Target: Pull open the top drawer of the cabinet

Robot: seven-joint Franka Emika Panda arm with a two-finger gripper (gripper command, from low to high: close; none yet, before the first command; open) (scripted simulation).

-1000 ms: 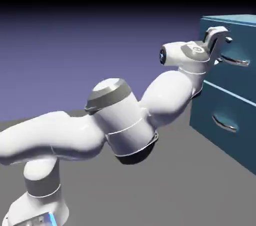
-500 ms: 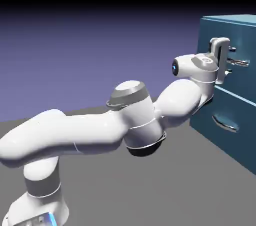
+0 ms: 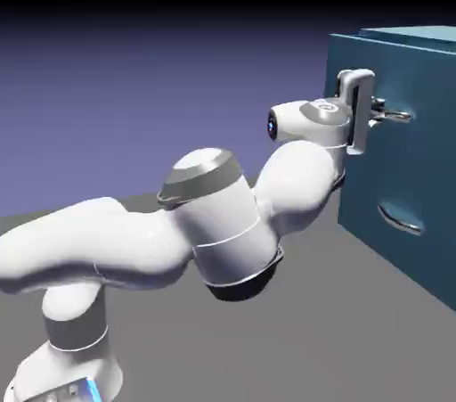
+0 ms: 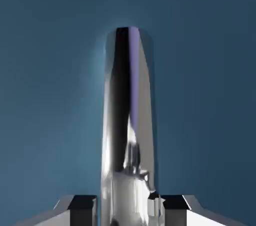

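Note:
The teal-blue cabinet [image 3: 415, 35] stands at the exterior view's right. Its top drawer [image 3: 423, 79] juts out toward the arm, ahead of the lower drawer front [image 3: 427, 253]. My gripper [image 3: 378, 111] is shut on the top drawer's curved silver handle [image 3: 398, 115]. In the hand view the handle [image 4: 127, 120] runs up the middle as a bright bar, pinched between my two grey fingertips [image 4: 82, 204], and the drawer front [image 4: 50, 69] fills the rest of the picture.
The lower drawer's silver handle [image 3: 399, 220] sits below my hand, flush with the cabinet body. The white arm [image 3: 214, 222] stretches from the lower left over the grey table [image 3: 338, 329].
The gripper came down onto the top handle and shut on it. Hand and drawer have since moved left together, so the drawer front now stands out from the cabinet.

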